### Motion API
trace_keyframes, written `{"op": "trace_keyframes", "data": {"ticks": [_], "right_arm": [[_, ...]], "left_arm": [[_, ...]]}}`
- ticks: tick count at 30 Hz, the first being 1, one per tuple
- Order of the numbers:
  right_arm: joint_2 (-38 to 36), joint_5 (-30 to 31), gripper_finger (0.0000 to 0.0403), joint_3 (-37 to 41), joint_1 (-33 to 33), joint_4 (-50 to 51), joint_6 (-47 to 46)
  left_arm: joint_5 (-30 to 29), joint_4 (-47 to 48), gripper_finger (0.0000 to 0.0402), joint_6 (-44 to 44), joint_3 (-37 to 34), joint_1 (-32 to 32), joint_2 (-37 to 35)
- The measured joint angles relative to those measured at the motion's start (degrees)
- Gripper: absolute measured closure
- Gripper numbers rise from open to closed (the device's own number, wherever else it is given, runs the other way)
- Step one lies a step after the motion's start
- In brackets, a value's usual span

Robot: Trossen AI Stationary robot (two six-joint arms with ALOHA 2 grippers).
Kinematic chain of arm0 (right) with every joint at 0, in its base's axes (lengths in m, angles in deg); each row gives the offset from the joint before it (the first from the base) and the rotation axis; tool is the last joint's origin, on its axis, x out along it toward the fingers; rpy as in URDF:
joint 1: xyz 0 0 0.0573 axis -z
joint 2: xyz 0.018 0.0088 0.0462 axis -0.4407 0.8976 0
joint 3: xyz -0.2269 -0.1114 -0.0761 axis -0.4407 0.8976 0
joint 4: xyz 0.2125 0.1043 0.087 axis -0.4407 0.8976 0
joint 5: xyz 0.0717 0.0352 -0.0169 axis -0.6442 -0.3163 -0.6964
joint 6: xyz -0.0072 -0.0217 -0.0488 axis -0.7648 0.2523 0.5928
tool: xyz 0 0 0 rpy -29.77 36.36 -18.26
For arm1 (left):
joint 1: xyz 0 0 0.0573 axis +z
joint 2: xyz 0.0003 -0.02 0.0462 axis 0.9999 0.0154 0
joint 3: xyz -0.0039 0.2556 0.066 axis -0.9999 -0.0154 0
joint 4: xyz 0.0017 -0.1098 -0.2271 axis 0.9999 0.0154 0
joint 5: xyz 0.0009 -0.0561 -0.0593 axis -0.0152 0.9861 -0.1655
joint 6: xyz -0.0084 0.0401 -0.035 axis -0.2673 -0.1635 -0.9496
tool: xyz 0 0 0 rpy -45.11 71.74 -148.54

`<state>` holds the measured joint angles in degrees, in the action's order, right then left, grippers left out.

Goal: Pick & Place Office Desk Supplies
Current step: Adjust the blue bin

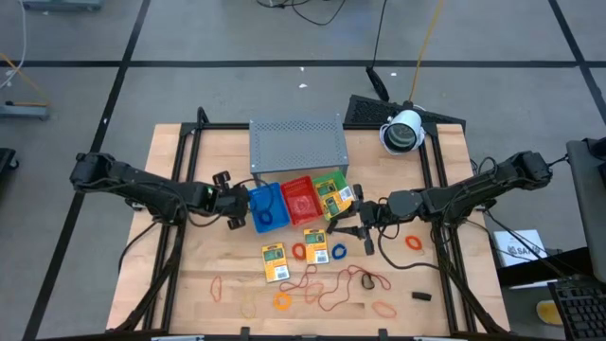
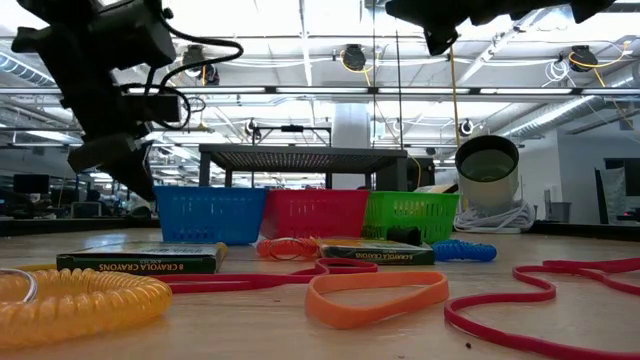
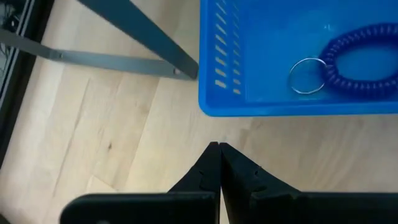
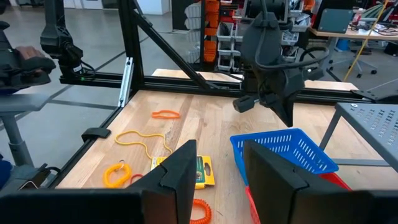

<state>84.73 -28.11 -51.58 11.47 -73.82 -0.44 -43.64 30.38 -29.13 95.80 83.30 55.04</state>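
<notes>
My left gripper [image 1: 231, 216] [image 3: 218, 149] is shut and empty, pointing steeply down just left of the blue tray [image 1: 267, 206]. In that tray lies a blue coil ring [image 3: 360, 59] with a metal key ring. My right gripper [image 1: 354, 229] [image 4: 217, 163] hangs level and open above the table, right of the trays, with nothing between its fingers. Yellow-and-green packets [image 1: 275, 261] [image 1: 315, 243] lie flat on the table, and two more sit in the green tray [image 1: 332, 195]. Red rubber bands [image 1: 331, 284], an orange coil [image 1: 281, 301] and a blue coil [image 1: 339, 252] lie near the front.
The red tray [image 1: 300, 200] stands between the blue and green ones, in front of the grey perforated shelf [image 1: 296, 144]. A white roll [image 1: 402, 131] stands at the back right. A small black piece [image 1: 421, 296] and an orange ring [image 1: 414, 242] lie at the right.
</notes>
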Motion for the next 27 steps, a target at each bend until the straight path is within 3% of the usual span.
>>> {"op": "trace_keyframes", "data": {"ticks": [8,14,20,27], "right_arm": [[0.0,0.0,0.0277,0.0,0.02,0.16,0.0],[0.0,0.0,0.0277,0.0,0.02,0.72,0.04],[0.0,0.0,0.0277,0.0,0.0,0.88,0.09],[-0.01,2.64,0.0277,0.0,0.01,0.89,-0.17]], "left_arm": [[2.99,-8.38,0.0399,7.56,0.01,1.84,-0.02],[3.89,-4.11,0.0399,5.36,0.02,2.96,-0.04],[8.42,-6.94,0.0399,6.0,0.02,2.92,-0.04],[9.29,-8.45,0.0398,6.92,0.02,2.92,-0.04]]}}
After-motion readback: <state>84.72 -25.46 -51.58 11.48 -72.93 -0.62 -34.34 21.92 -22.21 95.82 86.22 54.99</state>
